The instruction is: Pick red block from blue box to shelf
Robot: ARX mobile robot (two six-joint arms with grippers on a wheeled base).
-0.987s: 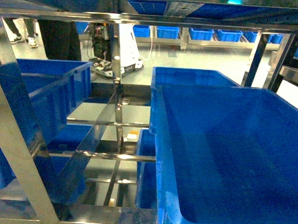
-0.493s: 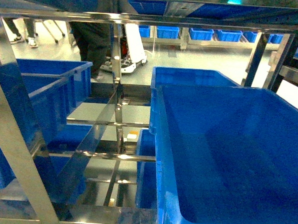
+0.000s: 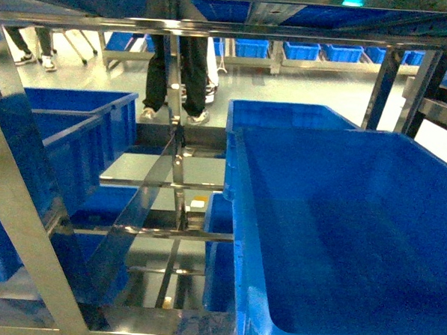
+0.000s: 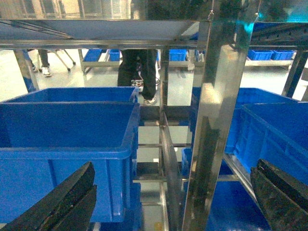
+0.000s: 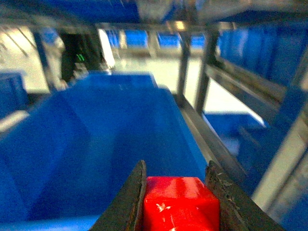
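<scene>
The right gripper (image 5: 175,202) pinches the small glossy red plastic block (image 5: 180,207) between its fingers, carried ready for placing. Just beyond lies a dark blue plastic crate (image 5: 96,139); farther off, the stainless-steel shelf (image 5: 207,72) posts.

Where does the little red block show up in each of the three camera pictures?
Head view: not in it.
Left wrist view: not in it; only the open left tool shows.
Right wrist view: the red block is at bottom centre, clamped in the right tool.
Shared landmark: the big dark blue crate on the right of the head view, also at and ahead of the block at.
</scene>
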